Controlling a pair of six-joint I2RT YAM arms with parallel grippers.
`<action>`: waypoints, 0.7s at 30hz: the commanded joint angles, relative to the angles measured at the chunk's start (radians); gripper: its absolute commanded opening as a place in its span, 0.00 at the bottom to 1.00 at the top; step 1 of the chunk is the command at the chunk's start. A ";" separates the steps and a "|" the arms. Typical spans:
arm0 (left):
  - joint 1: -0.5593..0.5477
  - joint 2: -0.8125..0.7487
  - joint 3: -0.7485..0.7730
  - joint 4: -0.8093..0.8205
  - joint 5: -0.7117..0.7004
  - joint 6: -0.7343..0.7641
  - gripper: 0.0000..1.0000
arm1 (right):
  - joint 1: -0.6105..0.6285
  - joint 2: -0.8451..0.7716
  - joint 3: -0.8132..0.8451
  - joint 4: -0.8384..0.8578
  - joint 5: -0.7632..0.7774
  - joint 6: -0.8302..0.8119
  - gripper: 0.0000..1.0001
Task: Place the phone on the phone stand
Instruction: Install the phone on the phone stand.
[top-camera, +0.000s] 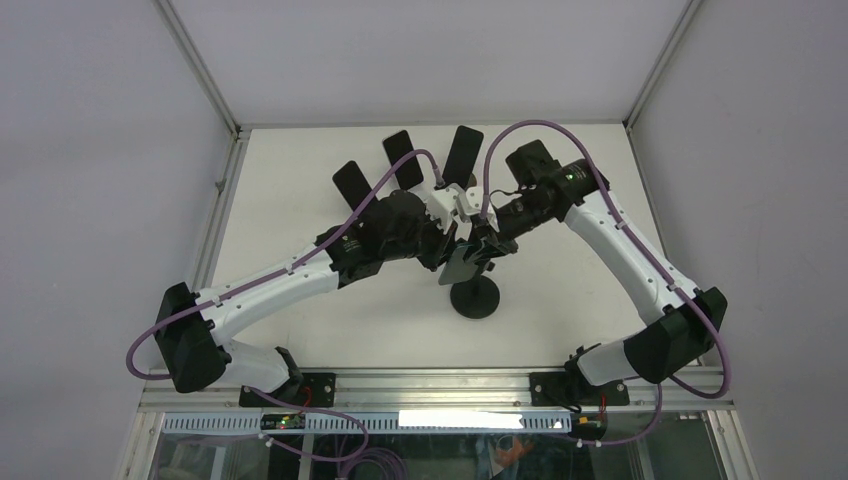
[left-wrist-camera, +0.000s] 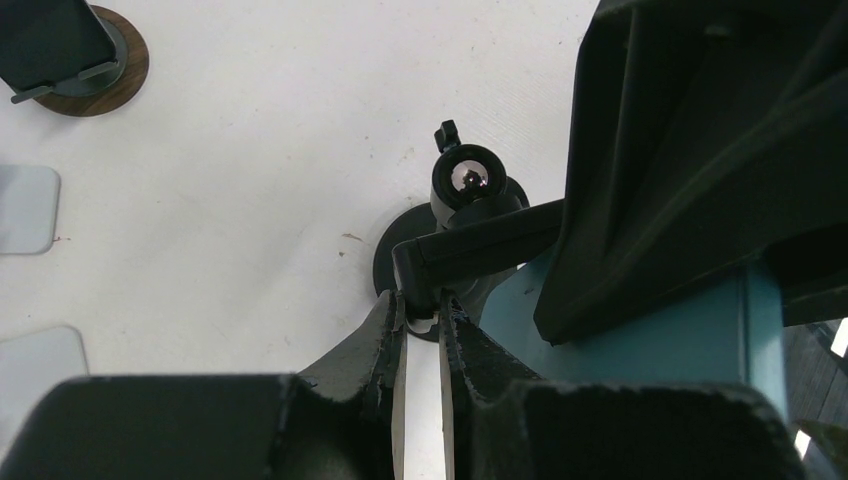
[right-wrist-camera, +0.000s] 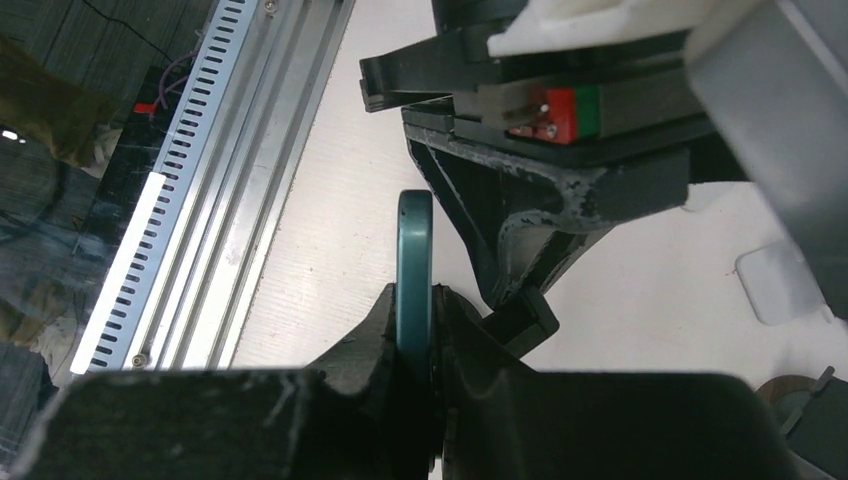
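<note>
While pinched only along one thin edge, could pivot in the right gripper and meet the cradle crooked. Would follow from so little pad contact on the teal phone, held edge-up over the phone stand at centre table, just toward 12 o'clock of its round base. Could also tip or drag that stand if pressed down off-line against the cradle bar. Might jam against the left gripper too, with both sets of fingertips crowded into one small spot. If let go before fully seated, would likely slide off toward 6 o'clock.

Right arm: reaching in from 4 o'clock, elbow high at 1 o'clock, wrist bent back down toward centre. Claw clamped tight on the phone's edge.

Left arm: stretched low from 8 o'clock, forearm rising toward centre. Claw closed to a sliver, seemingly nipped on the end of the cradle bar and steadying it beside the ball joint.

Three other phones propped on stands, well apart at 11 to 12 o'clock.
</note>
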 joint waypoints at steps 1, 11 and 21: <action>-0.001 -0.068 0.008 0.073 -0.006 0.026 0.00 | -0.023 -0.053 -0.005 0.021 0.031 0.095 0.00; -0.001 -0.077 0.000 0.069 -0.028 0.022 0.00 | -0.025 -0.041 -0.014 0.042 0.082 0.209 0.00; -0.003 -0.077 -0.003 0.069 -0.067 0.012 0.00 | -0.025 -0.031 -0.010 0.063 0.133 0.301 0.00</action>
